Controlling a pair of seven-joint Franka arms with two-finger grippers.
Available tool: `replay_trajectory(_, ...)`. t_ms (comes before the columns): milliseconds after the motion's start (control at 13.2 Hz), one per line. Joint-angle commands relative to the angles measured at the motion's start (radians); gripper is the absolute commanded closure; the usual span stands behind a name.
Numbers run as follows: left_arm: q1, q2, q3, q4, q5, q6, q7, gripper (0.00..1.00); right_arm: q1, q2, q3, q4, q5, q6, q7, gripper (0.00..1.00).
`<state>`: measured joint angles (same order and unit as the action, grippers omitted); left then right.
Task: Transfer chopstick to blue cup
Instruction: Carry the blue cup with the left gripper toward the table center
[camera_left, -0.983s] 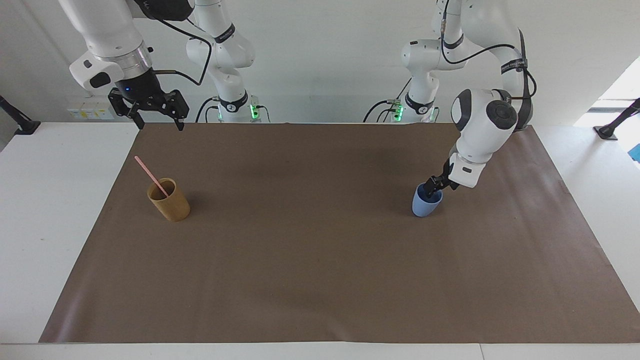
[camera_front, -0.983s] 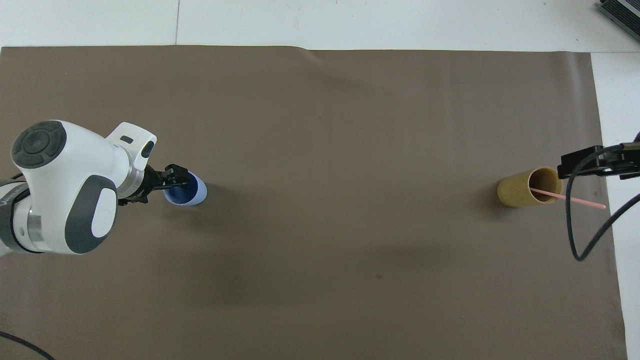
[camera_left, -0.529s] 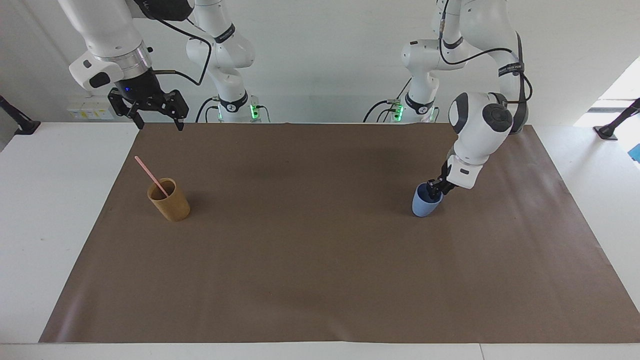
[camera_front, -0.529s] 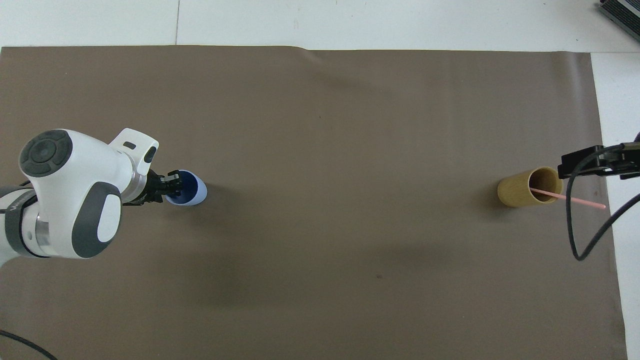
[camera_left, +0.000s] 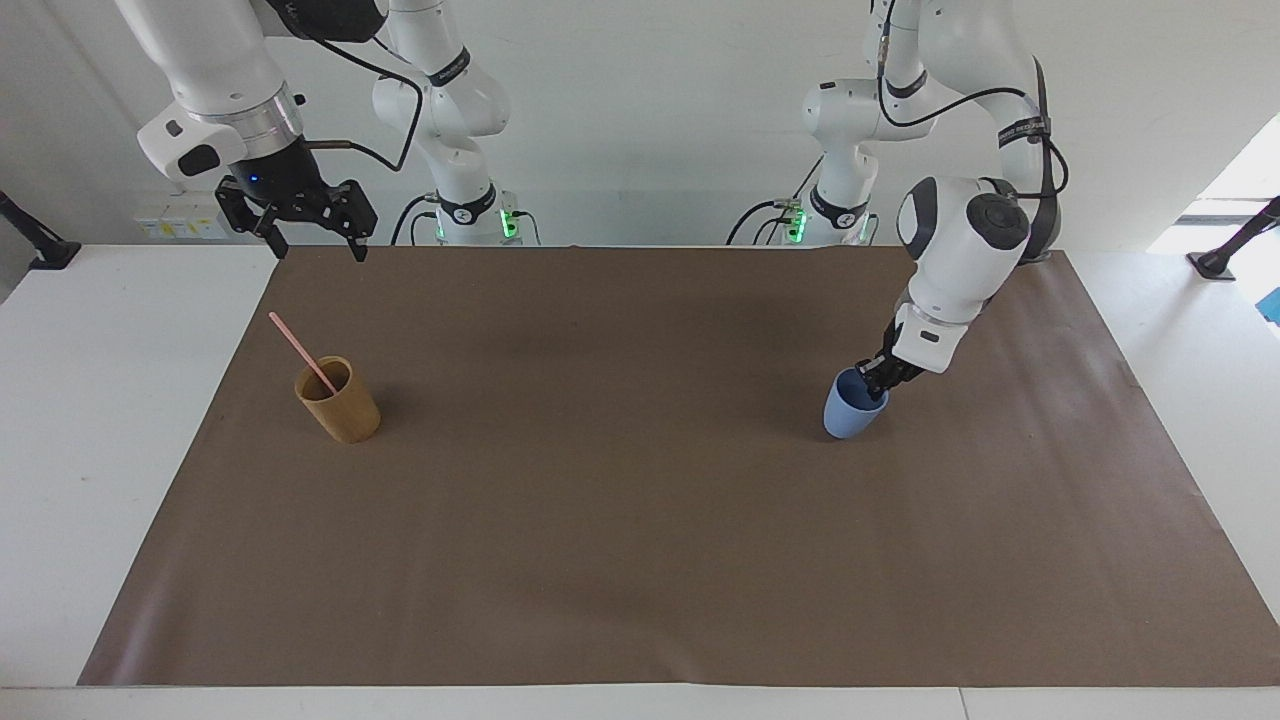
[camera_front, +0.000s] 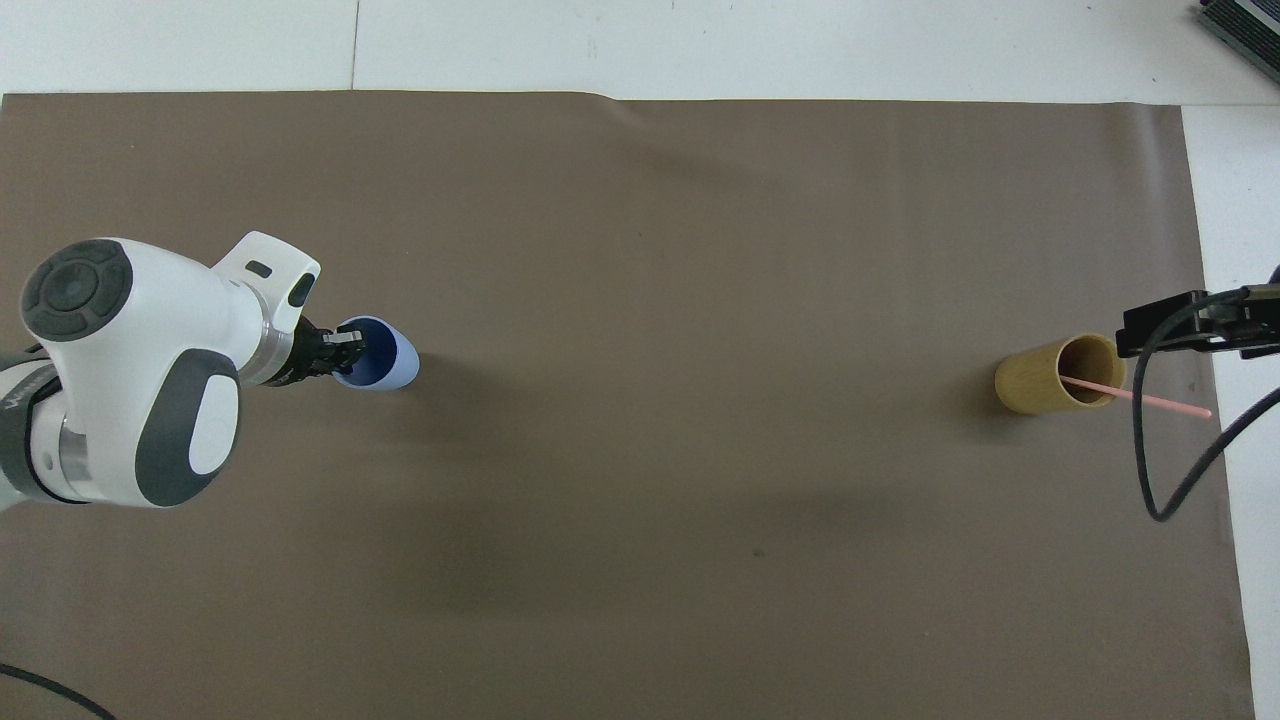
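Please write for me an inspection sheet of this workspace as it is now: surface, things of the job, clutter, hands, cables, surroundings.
Surface: brown mat on a white table.
Job's things: chopstick leans in the tan cup, toward the right arm's end. Blue cup stands toward the left arm's end, tilted.
Clutter: nothing seen.
Hands: left hand grips the blue cup's rim, one finger inside. Right hand is open, raised over the mat's right end, waiting.
Cables: black cable loops at the right arm's wrist; another runs along the left arm.
Surroundings: white wall; green lights at both arm bases.
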<state>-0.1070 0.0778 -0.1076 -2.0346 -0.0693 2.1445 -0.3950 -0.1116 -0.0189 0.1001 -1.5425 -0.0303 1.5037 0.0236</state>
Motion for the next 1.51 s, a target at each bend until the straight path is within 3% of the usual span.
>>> replay_trajectory(0,-0.092,-0.006,0.014,0.147,0.026,-0.155,-0.001,1.0,-0.02,-0.016,-0.002,-0.021,0.018,0.02,-0.027,0.0)
replay_trajectory(151,-0.175,-0.006,0.014,0.172,0.059,-0.205,-0.005,1.0,-0.02,-0.015,-0.002,-0.019,0.018,0.017,-0.033,0.0)
replay_trajectory(453,-0.333,0.031,0.012,0.22,0.051,-0.158,-0.108,1.0,-0.052,-0.053,-0.007,-0.086,0.032,0.024,-0.112,0.0)
replay_trajectory(680,-0.436,0.147,0.012,0.312,0.062,-0.097,-0.232,1.0,-0.069,-0.11,-0.011,-0.215,0.05,0.2,-0.192,0.0)
replay_trajectory(831,-0.471,0.175,0.012,0.312,0.06,-0.052,-0.239,1.0,-0.109,-0.119,-0.037,-0.281,0.125,0.297,-0.319,0.0)
replay_trajectory(1134,-0.502,0.218,0.011,0.31,0.059,0.012,-0.243,1.0,-0.224,-0.119,-0.06,-0.375,0.277,0.375,-0.427,0.0)
replay_trajectory(1436,-0.534,0.24,0.011,0.303,0.059,0.034,-0.243,1.0,-0.257,-0.128,-0.109,-0.514,0.293,0.469,-0.459,0.0)
